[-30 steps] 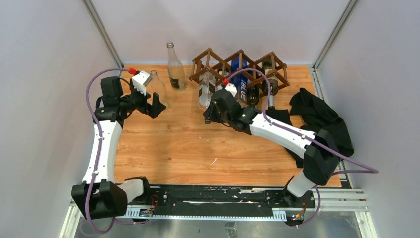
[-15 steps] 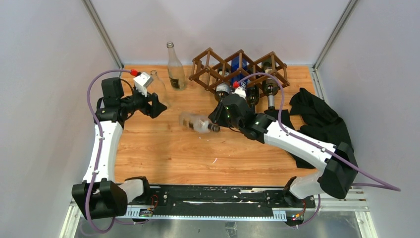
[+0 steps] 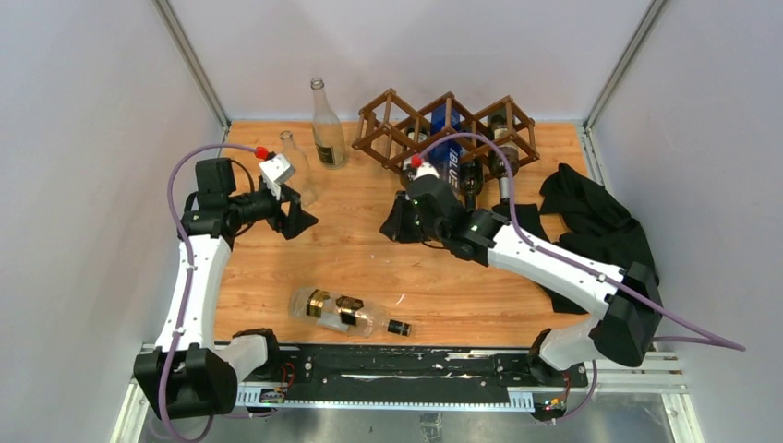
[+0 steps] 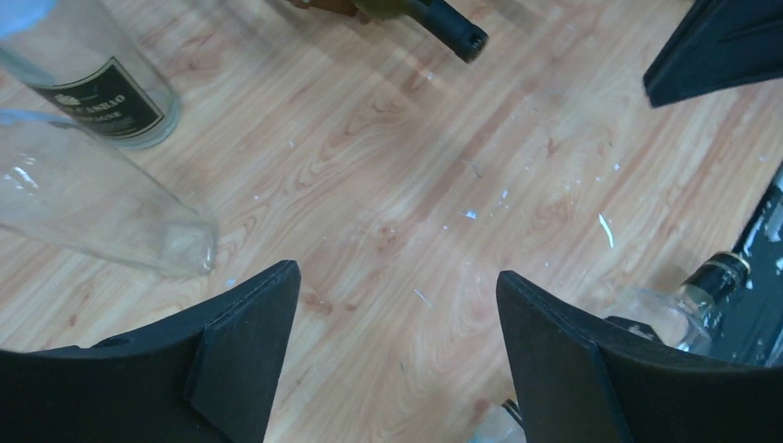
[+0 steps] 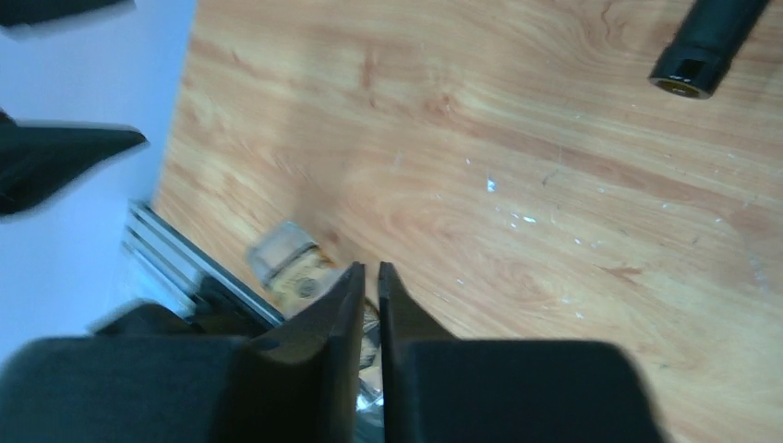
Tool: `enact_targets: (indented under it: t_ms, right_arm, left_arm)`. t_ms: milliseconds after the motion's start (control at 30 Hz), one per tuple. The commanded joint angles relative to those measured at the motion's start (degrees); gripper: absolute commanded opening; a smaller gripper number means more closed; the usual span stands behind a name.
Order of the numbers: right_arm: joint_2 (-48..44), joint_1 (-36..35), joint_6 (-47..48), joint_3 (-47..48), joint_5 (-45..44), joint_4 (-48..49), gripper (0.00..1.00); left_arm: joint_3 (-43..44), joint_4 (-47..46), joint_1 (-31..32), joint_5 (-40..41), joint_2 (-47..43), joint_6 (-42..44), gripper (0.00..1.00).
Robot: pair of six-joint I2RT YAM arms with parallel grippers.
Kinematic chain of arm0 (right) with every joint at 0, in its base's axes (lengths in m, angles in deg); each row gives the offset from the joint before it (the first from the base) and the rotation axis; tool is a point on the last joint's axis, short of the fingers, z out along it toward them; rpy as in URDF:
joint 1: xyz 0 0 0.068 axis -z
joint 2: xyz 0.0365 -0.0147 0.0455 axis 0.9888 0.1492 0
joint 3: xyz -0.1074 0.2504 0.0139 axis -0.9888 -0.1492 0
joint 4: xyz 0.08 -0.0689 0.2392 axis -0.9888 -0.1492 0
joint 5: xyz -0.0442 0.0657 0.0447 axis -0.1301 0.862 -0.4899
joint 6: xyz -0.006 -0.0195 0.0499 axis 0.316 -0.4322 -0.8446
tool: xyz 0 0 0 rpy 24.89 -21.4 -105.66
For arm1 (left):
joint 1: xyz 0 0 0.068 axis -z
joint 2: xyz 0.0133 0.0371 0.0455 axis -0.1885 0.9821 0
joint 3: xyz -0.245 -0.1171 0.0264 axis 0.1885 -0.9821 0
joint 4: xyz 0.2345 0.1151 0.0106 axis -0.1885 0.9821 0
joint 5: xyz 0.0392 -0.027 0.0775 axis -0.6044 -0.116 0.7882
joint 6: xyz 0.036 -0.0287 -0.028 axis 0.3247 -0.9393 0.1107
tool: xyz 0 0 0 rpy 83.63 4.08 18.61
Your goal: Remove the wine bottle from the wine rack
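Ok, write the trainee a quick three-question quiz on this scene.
1. True or false: the clear glass bottle lies on its side on the table, near the arms' bases.
2. The right gripper is: A) open, B) shut and empty, C) shut on a bottle neck.
3. What lies on the table to the right of the wine rack?

Key: 1 true; 2 B; 3 a crumpled black cloth.
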Motion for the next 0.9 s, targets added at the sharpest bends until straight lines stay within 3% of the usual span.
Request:
enact_targets:
  t_ms: [0,67,200,500,867]
  right_arm:
    - [3.9,-4.7,14.1,2.6,7.3,-8.4,0.29]
    - [5.9,-9.1,20.8,2.9,8.2,-11.5,0.52]
    - [9.7,-17.5,28.5,3.0,7.8,-15.4,0.74]
    - [14.4,-26.6,33.2,-0.9,11.1,-8.6,0.77]
    - [20.4,-33.1,37.3,-3.0,5.9,0.2,0.78]
  left_arm:
    - [0.2,8.3,0.4,-2.8,-2.0,11.3,0.85]
    - [0.5,9.1,0.4,-1.8,-1.5,11.9,0.87]
    - [1.3,10.2,0.4,-1.5,-0.3,11.9,0.93]
    - [1.4,11.0,0.5,0.5,-2.2,9.7,1.00]
    - [1.8,12.3,0.4,1.1,-5.9,6.0,1.00]
